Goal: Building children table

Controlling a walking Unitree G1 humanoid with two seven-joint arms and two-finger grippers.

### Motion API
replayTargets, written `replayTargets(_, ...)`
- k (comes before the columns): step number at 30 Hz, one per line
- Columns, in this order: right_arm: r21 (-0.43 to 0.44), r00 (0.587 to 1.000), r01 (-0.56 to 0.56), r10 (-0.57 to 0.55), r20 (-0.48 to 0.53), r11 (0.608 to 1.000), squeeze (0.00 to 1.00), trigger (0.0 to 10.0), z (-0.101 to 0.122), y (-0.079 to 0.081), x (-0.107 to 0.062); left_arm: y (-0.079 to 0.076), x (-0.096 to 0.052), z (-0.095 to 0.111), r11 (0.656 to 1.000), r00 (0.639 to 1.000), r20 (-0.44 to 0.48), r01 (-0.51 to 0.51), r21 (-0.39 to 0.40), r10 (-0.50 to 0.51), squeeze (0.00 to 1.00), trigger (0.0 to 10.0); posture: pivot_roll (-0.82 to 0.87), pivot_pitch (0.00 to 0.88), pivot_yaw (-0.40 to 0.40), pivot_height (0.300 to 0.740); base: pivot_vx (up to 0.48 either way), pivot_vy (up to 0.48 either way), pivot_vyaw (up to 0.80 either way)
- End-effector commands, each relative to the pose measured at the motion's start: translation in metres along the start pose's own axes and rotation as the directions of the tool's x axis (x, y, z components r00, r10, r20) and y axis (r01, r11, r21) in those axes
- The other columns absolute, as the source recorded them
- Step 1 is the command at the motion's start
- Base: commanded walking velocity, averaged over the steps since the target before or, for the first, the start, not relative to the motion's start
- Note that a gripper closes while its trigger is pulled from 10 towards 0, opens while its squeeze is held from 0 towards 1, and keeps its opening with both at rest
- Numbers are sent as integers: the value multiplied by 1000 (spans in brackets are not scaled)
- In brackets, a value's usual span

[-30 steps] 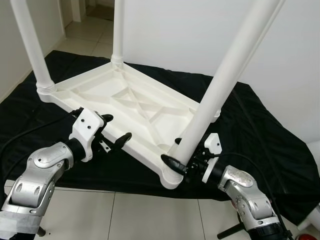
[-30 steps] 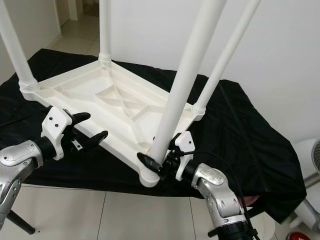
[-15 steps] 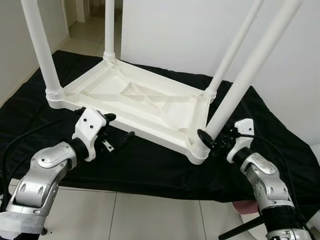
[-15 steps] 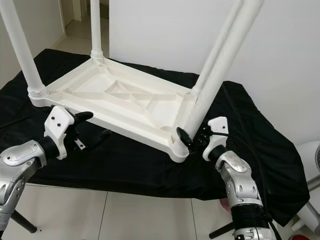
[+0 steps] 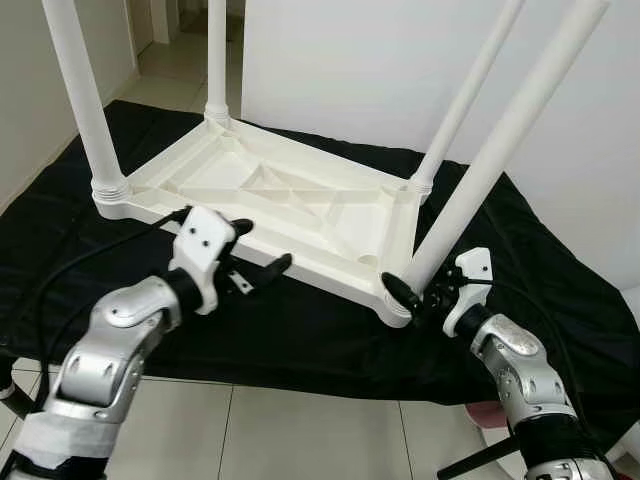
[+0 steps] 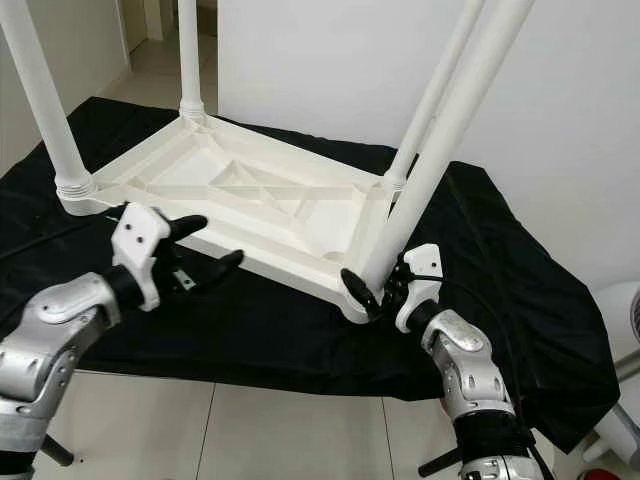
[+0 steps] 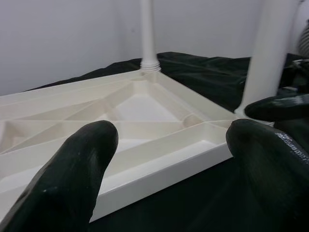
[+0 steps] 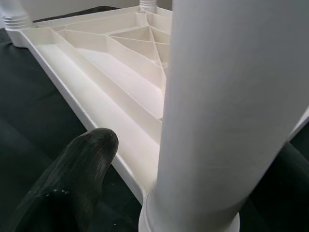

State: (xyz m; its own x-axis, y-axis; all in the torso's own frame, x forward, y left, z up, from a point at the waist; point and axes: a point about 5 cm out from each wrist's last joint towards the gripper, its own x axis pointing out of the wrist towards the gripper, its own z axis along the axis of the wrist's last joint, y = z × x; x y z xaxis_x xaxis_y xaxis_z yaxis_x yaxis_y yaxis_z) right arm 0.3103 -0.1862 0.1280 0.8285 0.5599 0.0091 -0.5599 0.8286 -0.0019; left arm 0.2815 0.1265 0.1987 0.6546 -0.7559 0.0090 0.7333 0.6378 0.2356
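Observation:
A white plastic children's table (image 5: 262, 207) lies upside down on a black cloth (image 5: 300, 335), its legs pointing up. My right gripper (image 5: 412, 293) is open around the base of the near right leg (image 5: 490, 165); one black finger (image 8: 77, 179) shows beside the leg (image 8: 227, 111) in the right wrist view. My left gripper (image 5: 258, 247) is open and hovers just in front of the table's long front rim (image 7: 159, 166), fingers (image 7: 67, 183) spread. It touches nothing that I can see.
Three more legs stand up at the other corners: near left (image 5: 82, 100), far left (image 5: 216, 55), far right (image 5: 465, 95). A white wall (image 5: 370, 70) rises behind the cloth. Tiled floor (image 5: 300, 430) lies in front, and a doorway opens at the far left.
The table's near corner swung right and back from the cloth's front edge, with my right gripper staying on its leg. My left gripper moved right, closer to the front rim.

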Motion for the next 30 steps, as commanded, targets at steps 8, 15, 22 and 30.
replayTargets(8, -7, 1000, -11, 11, 22, 1000, 0, 10000, 2, -4, 13, -36, 20, -12, 990, 991, -58, 116, -78, -121, 0, 10000, 49, 0, -151, 740, 0, 0, 0)
replayTargets(15, -7, 999, -22, 22, 31, 1000, 0, 10000, 2, 0, 20, -51, 29, -9, 985, 989, -32, 141, -99, -145, 0, 10000, 53, 0, -160, 740, 0, 0, 0)
replayTargets(22, -6, 999, -26, 26, 31, 1000, 0, 10000, -1, 1, 21, -58, 35, -10, 981, 986, -46, 156, -113, -162, 0, 10000, 55, 0, -163, 740, 0, 0, 0)
replayTargets(30, 14, 998, 65, -65, 13, 998, 0, 0, -9, 5, 23, -71, 45, -13, 975, 982, -59, 171, -139, -180, 0, 10000, 46, 0, -151, 740, 0, 0, 0)
